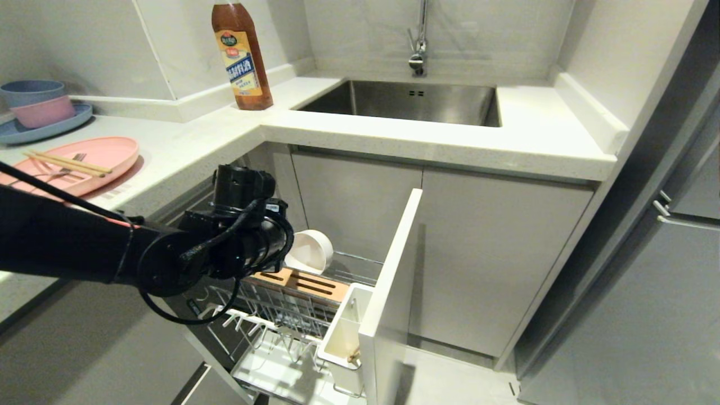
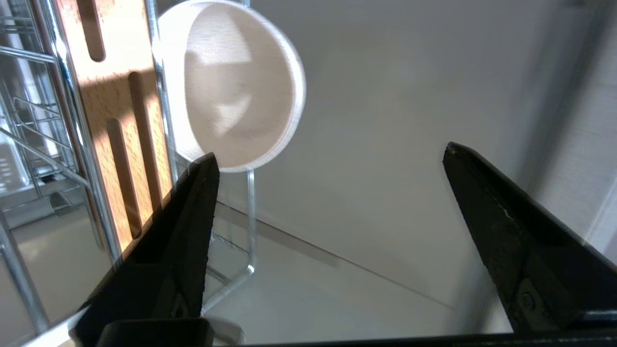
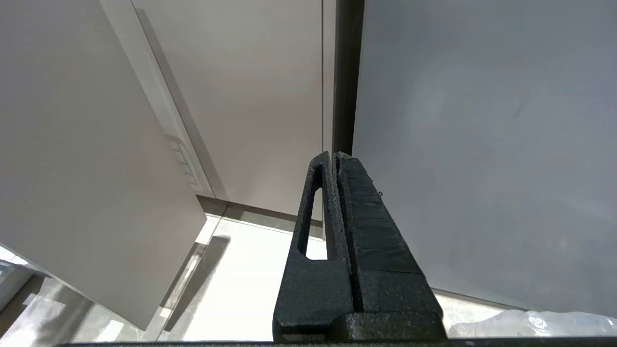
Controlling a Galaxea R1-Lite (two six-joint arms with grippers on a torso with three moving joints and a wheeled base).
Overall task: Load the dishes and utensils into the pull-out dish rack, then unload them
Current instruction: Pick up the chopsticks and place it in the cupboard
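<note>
Bowl: on edge at the rack's back, seemingly propped by wire only; a knock could tip it.
Left pincer: spread, empty, just beside the bowl.
Right pincer: pressed together, parked.
Plate, chopsticks, fork: on surface, unloaded.

Sauce bottle beside steel sink; stacked blue plate
</note>
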